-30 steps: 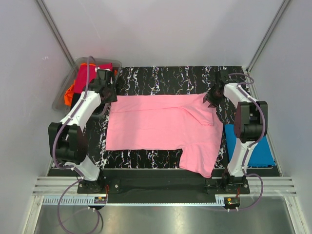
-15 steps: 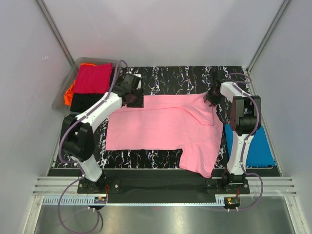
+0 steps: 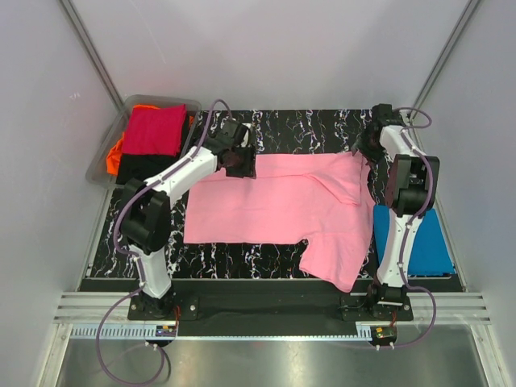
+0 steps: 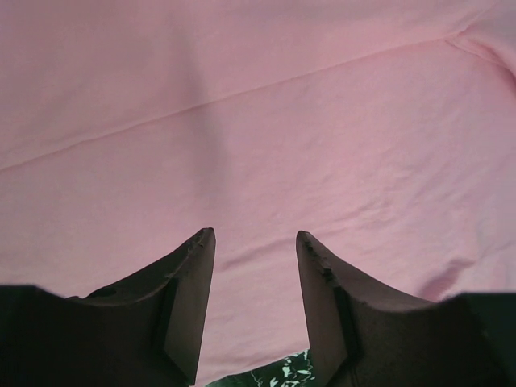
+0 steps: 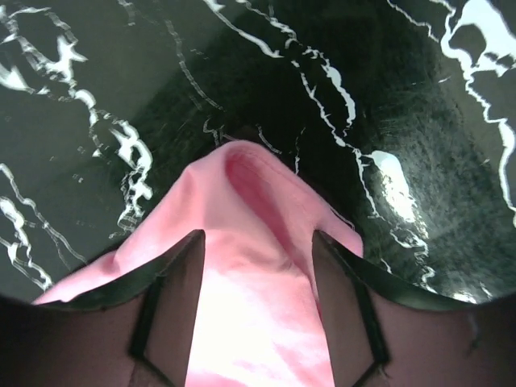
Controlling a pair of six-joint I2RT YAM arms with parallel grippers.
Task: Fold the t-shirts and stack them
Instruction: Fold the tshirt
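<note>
The light pink t-shirt (image 3: 278,210) lies spread on the black marbled table (image 3: 298,129), one sleeve hanging toward the front right. My left gripper (image 3: 240,158) is open, low over the shirt's back left edge; in the left wrist view (image 4: 255,234) pink cloth (image 4: 258,121) fills the frame. My right gripper (image 3: 364,148) is at the shirt's back right corner. In the right wrist view (image 5: 258,234) its fingers stand apart with a raised fold of pink cloth (image 5: 250,185) between them. The bright blue t-shirt (image 3: 427,246) lies folded at the right.
A clear bin (image 3: 113,157) at the back left holds the crimson t-shirt (image 3: 153,129) on top of the orange (image 3: 114,155) and black (image 3: 139,168) ones. White walls stand close on three sides. Bare marbled table shows behind the shirt (image 5: 242,81).
My left arm has swung from the bin to the right, onto the shirt's back edge. My right gripper has moved back and right. The pink shirt has shifted slightly to the right.
</note>
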